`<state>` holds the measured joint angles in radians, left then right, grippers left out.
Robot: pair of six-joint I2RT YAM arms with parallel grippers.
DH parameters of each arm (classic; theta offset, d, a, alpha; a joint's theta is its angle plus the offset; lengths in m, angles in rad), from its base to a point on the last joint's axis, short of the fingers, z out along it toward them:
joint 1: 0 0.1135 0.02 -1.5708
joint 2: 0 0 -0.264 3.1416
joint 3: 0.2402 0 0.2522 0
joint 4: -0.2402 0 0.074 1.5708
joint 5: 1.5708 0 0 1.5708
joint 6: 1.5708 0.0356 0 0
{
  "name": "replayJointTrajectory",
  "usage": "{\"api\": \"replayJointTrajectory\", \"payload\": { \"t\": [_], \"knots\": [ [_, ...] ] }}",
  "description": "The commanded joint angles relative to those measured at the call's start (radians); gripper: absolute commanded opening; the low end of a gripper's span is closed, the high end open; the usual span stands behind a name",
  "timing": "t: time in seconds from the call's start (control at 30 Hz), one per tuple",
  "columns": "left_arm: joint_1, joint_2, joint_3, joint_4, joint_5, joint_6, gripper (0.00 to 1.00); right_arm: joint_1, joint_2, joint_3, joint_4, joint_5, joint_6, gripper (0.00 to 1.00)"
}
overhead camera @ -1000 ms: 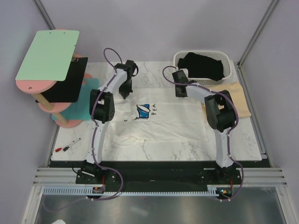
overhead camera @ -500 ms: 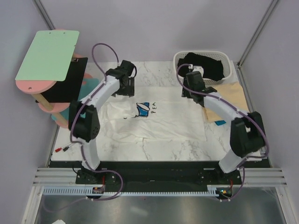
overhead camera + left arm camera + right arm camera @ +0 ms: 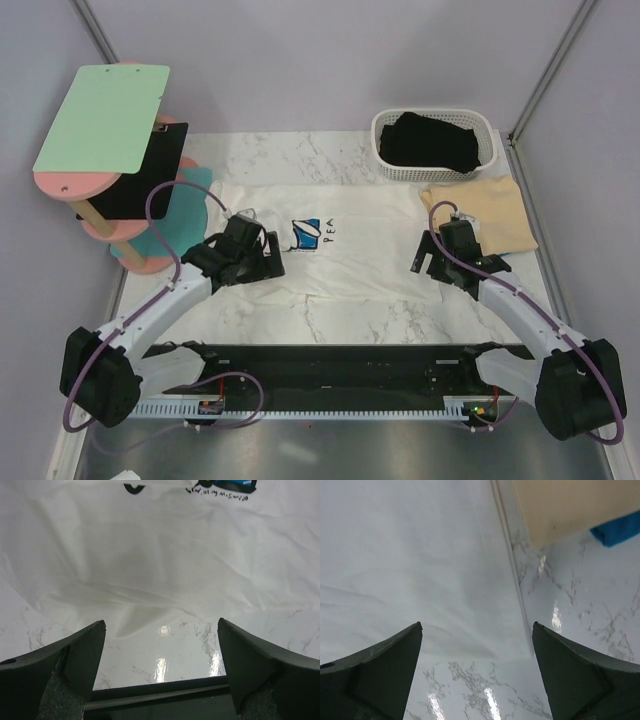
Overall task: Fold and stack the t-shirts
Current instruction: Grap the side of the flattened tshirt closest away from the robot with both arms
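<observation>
The large white printed cotton t-shirt [image 3: 345,262] lies spread flat on the white marble desk [image 3: 340,322]. The left claw [image 3: 161,624], wide open and empty, hangs over its near-left hem. The right claw [image 3: 477,625], equally wide and empty, hangs over its right edge. A tan t-shirt [image 3: 487,208] lies to the right. A black t-shirt [image 3: 432,141] sits in the white plastic lattice basket [image 3: 436,116], far right.

We see a robotics lab cell: a left arm [image 3: 150,315] and a right arm [image 3: 520,305] bolted at an aluminium rail [image 3: 100,378] beside a cable duct [image 3: 350,408], a marble-look table [image 3: 330,155], plain lavender walls [image 3: 330,60] and metal posts [image 3: 547,70] closing it in.
</observation>
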<state>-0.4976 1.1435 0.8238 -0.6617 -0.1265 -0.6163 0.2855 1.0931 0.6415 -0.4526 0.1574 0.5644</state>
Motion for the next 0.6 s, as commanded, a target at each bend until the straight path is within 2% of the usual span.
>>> {"api": "replayJointTrajectory", "payload": {
  "t": [0.0, 0.1, 0.23, 0.57],
  "knots": [
    [-0.055, -0.088, -0.095, 0.062, 0.024, -0.160, 1.00, -0.006, -0.067, -0.080, -0.098, -0.099, 0.120, 0.98],
    [-0.091, -0.099, -0.147, 0.057, 0.015, -0.197, 1.00, -0.006, -0.104, -0.126, -0.126, -0.098, 0.149, 0.98],
    [-0.127, -0.099, -0.204, 0.048, -0.013, -0.240, 1.00, -0.006, -0.142, -0.180, -0.121, -0.098, 0.193, 0.92],
    [-0.217, -0.097, -0.299, 0.080, -0.136, -0.375, 0.98, -0.006, -0.090, -0.236, 0.028, -0.025, 0.226, 0.76]
  ]
}}
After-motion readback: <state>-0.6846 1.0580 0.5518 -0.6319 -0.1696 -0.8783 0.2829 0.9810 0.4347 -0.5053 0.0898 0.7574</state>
